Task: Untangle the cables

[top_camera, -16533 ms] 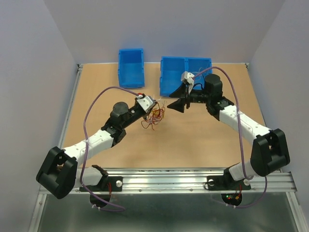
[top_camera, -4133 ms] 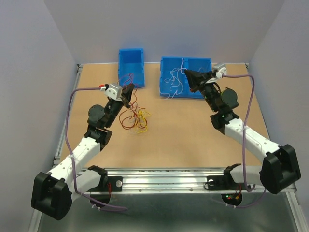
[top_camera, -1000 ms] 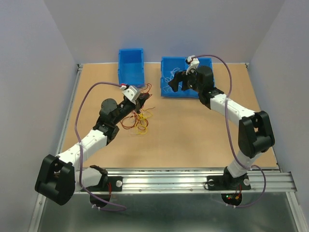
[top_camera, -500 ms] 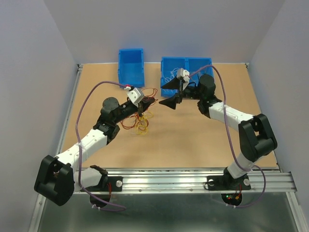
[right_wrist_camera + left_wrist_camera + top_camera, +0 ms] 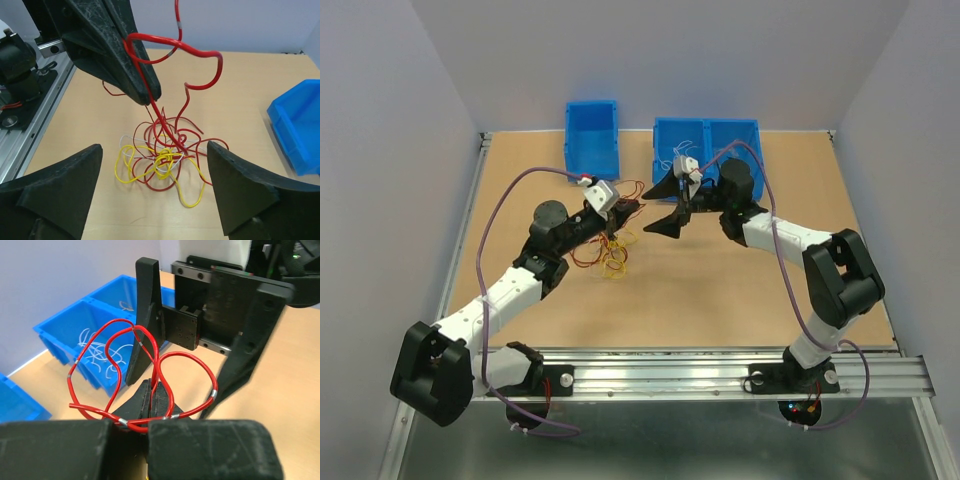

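Observation:
The cables [image 5: 610, 252] lie as a tangle of red, yellow and white wires on the wooden table. My left gripper [image 5: 626, 208] is shut on a red cable [image 5: 165, 360] whose loops stick up past its fingertips [image 5: 159, 392]; a strand runs from it down to the clump. In the right wrist view the left gripper's fingers [image 5: 120, 55] pinch that red cable [image 5: 175, 47] above the clump [image 5: 165, 160]. My right gripper [image 5: 650, 210] faces the left one from the right, open, its fingers [image 5: 60, 195] wide on either side of the clump and touching nothing.
A small blue bin [image 5: 591, 137] stands at the back left. A double blue bin [image 5: 730, 130] stands at the back centre, with white wires [image 5: 100, 347] in its left compartment. A metal rail [image 5: 720, 365] runs along the near edge.
My right gripper has swung from over the double bin leftwards and towards the left gripper, now facing it closely. The left gripper has barely moved and kept hold of the red cable.

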Robot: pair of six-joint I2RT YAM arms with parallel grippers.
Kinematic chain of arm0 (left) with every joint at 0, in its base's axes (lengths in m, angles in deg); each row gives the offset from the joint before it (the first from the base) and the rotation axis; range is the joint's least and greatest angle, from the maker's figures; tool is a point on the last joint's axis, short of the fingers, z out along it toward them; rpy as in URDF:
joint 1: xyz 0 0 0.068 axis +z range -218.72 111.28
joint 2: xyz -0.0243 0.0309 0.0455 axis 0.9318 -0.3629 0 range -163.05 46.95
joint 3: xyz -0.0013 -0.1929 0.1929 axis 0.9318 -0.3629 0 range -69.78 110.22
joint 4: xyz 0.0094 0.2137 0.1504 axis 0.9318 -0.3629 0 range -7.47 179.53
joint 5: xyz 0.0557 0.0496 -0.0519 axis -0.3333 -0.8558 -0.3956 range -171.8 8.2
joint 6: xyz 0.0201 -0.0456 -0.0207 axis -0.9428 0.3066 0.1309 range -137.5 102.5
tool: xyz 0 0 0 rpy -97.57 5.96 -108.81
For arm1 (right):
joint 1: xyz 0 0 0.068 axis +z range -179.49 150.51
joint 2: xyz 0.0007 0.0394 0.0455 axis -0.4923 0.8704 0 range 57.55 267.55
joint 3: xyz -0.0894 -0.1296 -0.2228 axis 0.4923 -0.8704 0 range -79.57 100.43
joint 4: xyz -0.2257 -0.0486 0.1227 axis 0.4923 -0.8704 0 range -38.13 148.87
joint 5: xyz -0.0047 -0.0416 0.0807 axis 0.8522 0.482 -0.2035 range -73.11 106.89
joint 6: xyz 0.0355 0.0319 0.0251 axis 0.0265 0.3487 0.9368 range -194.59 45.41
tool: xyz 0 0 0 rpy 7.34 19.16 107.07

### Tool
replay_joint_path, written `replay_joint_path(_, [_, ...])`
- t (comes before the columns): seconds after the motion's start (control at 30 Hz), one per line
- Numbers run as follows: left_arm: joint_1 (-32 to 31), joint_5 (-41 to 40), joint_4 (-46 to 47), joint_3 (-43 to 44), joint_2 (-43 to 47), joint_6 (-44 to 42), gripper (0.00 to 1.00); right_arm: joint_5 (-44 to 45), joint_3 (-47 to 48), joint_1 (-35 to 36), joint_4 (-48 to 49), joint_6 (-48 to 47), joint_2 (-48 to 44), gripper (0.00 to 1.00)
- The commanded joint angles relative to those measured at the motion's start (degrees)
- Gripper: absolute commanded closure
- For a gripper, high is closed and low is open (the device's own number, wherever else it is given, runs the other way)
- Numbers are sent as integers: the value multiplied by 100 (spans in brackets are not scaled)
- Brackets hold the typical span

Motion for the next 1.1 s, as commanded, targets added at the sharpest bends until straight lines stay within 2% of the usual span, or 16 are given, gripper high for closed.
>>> replay_joint_path(0.0, [-27,-427,217,320,254,-75,95,-57,314,55,334,-91,-11,8])
replay_joint_path(0.2, [-27,-348,6,653,553,257,95,-58,656,116,360,-109,305,3])
replay_joint_path(0.47, [-36,-321,-732,2068,378,646,96,707,1175,845,694,-91,762,4])
replay_joint_path(0.57, [-45,-418,-943,2805,237,848,96,873,1473,1074,747,-91,1025,7])
replay_joint_path(0.63, [-54,-532,-1066,3253,123,874,96,935,1632,1144,747,-74,1262,16])
replay_joint_path(0.73, [-54,-1058,-1460,4525,9,734,96,927,1808,1154,721,-21,1465,31])
replay_joint_path(0.83, [-54,-2374,-1698,5371,-26,374,96,1032,1747,1154,528,-275,1466,45])
replay_joint_path(0.87, [-54,-3266,-2021,6096,-88,217,96,1102,1721,1154,310,-484,1413,50])
replay_joint_path(0.9, [-45,-3727,-2225,6504,-166,67,98,1146,1694,1154,186,-591,1361,58])
replay_joint_path(0.93, [-45,-4558,-2409,7012,-263,-161,99,1303,1625,1154,-85,-844,1247,74])
replay_joint_path(1.0, [-45,-5135,-2176,7009,-64,-661,99,1506,1501,1145,-254,-1066,1089,85])
replay_joint_path(1.07, [-36,-5568,-1412,6195,253,-883,99,1690,1229,1119,-377,-1250,913,89])
